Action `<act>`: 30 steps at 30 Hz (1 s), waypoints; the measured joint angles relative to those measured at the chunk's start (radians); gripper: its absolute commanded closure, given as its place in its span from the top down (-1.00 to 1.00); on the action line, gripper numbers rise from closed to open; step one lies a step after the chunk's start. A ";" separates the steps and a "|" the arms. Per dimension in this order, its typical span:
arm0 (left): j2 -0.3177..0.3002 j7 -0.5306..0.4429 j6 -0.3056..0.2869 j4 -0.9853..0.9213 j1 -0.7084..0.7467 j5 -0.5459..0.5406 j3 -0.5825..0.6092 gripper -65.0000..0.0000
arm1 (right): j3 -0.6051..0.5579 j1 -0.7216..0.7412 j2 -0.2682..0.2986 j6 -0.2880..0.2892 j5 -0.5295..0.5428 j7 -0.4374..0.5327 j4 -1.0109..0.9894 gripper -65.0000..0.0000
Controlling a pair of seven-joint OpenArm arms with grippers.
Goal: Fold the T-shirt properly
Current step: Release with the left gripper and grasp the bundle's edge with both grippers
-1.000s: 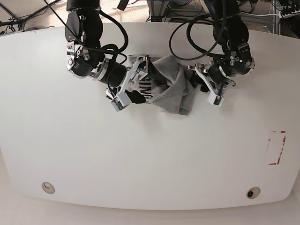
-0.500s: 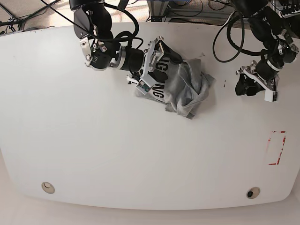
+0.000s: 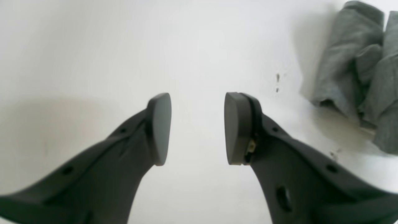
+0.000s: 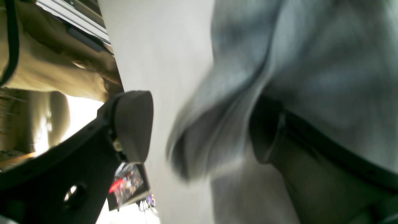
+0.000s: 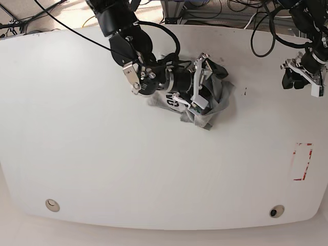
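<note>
The T-shirt lies as a crumpled grey heap on the white tabletop, toward the far middle of it in the base view, with a few black letters showing on its near-left side. The right arm reaches across from that view's left, and the right claw sits over the heap. In the right wrist view the right claw has its jaws standing wide apart; one pad is bare beside the cloth, and the other is held above blurred grey folds of the T-shirt, with a fold lying below, seen between the two. That fold is not pinched.

The left claw is well apart from the shirt, near the tabletop's far right edge in the base view. The left wrist view shows the left claw with its jaws parted and nothing between them, only bare tabletop below. A bunched part of the T-shirt lies at that view's upper right. A red-marked rectangle sits near the right edge.
</note>
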 measured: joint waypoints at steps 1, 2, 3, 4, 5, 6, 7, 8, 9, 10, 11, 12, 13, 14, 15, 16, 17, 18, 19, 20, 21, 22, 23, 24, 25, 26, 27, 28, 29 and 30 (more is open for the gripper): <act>0.000 -0.003 0.000 0.005 0.008 -0.001 0.001 -0.23 | -0.001 0.021 -0.022 -0.003 -0.005 -0.002 -0.029 0.37; 0.000 -0.006 0.000 0.016 0.017 -0.002 0.004 -0.23 | -0.002 0.050 -0.054 -0.006 -0.015 0.002 -0.069 0.37; 0.000 -0.007 0.000 0.025 0.022 -0.003 0.006 -0.23 | -0.002 0.077 -0.085 -0.006 -0.016 0.026 -0.103 0.37; 0.001 -0.006 0.000 0.031 0.028 -0.002 0.008 -0.23 | -0.002 0.101 -0.105 -0.003 0.000 0.051 -0.137 0.37; 0.001 -0.005 0.000 0.032 0.033 -0.001 0.012 -0.23 | -0.005 0.121 -0.115 -0.002 0.008 0.075 -0.171 0.37; 0.002 -0.001 0.000 0.032 0.033 0.001 0.024 -0.23 | -0.009 0.148 -0.122 0.000 0.008 0.093 -0.210 0.37; -0.002 0.001 0.000 0.032 0.032 0.010 0.045 -0.23 | -0.010 0.176 -0.127 -0.005 0.006 0.105 -0.244 0.37; -0.005 0.000 0.000 0.032 0.031 0.006 0.061 -0.23 | -0.008 0.204 -0.124 -0.003 0.009 0.123 -0.275 0.37; -0.015 0.000 -0.001 0.032 0.027 0.001 0.080 -0.23 | -0.006 0.224 -0.119 -0.004 0.004 0.124 -0.287 0.37; -0.022 -0.001 -0.002 0.032 0.024 -0.001 0.091 -0.23 | 0.004 0.236 -0.117 -0.013 -0.003 0.124 -0.289 0.37; -0.032 -0.005 -0.001 0.035 0.024 0.000 0.105 -0.23 | 0.010 0.246 -0.115 -0.013 0.001 0.124 -0.286 0.37; -0.045 -0.008 -0.001 0.039 0.024 0.010 0.130 -0.23 | 0.011 0.250 -0.114 -0.012 0.001 0.121 -0.275 0.37; -0.048 -0.008 0.000 0.041 0.021 0.031 0.164 -0.23 | 0.018 0.249 -0.113 -0.009 0.005 0.116 -0.259 0.37; -0.050 -0.006 0.000 0.043 0.020 0.059 0.197 -0.23 | 0.034 0.243 -0.108 -0.001 0.013 0.109 -0.241 0.37; -0.049 -0.002 -0.001 0.052 0.021 0.083 0.226 -0.23 | 0.049 0.236 -0.097 -0.001 0.014 0.098 -0.220 0.37; -0.045 0.003 -0.001 0.073 0.024 0.108 0.256 -0.23 | 0.064 0.229 -0.083 0.000 0.013 0.084 -0.194 0.37; -0.041 0.002 -0.002 0.112 0.027 0.131 0.286 -0.23 | 0.075 0.220 -0.068 -0.002 0.008 0.064 -0.158 0.37; -0.040 -0.005 -0.005 0.133 0.028 0.137 0.302 -0.23 | 0.089 0.201 -0.044 -0.003 0.009 0.046 -0.117 0.37; -0.042 -0.019 -0.003 0.163 0.027 0.178 0.338 -0.23 | 0.103 0.179 -0.018 -0.002 0.008 0.034 -0.070 0.37; -0.041 -0.018 -0.003 0.174 0.013 0.200 0.367 -0.23 | 0.121 0.158 0.002 -0.006 0.007 0.033 -0.031 0.36; -0.032 -0.015 -0.003 0.174 -0.004 0.230 0.421 -0.23 | 0.130 0.140 0.019 -0.003 0.012 0.030 -0.008 0.35; -0.019 -0.013 -0.005 0.174 -0.019 0.243 0.451 -0.23 | 0.144 0.129 0.039 -0.001 0.012 0.025 0.004 0.30; -0.003 -0.013 -0.002 0.176 -0.024 0.270 0.488 -0.23 | 0.151 0.122 0.055 -0.002 0.007 0.008 0.006 0.20; 0.013 -0.025 -0.006 0.182 -0.025 0.283 0.514 -0.23 | 0.164 0.115 0.066 -0.008 -0.002 0.007 0.012 0.06; 0.024 -0.058 -0.007 0.204 -0.015 0.292 0.517 -0.23 | 0.169 0.106 0.073 -0.010 -0.012 0.006 0.025 -0.06; 0.033 -0.089 -0.007 0.221 -0.004 0.324 0.515 -0.23 | 0.174 0.084 0.085 -0.012 -0.011 0.016 0.065 -0.17; 0.047 -0.100 -0.005 0.226 -0.003 0.359 0.516 -0.23 | 0.180 0.054 0.103 -0.002 0.014 0.025 0.109 -0.24; 0.061 -0.102 -0.003 0.222 -0.003 0.404 0.526 -0.23 | 0.188 0.032 0.118 0.008 0.032 0.032 0.126 -0.34; 0.077 -0.098 0.001 0.214 -0.006 0.461 0.550 -0.23 | 0.199 0.019 0.128 0.016 0.033 0.033 0.119 -0.41; 0.089 -0.106 0.001 0.211 -0.006 0.486 0.593 -0.23 | 0.208 0.015 0.136 0.014 0.024 0.023 0.101 -0.44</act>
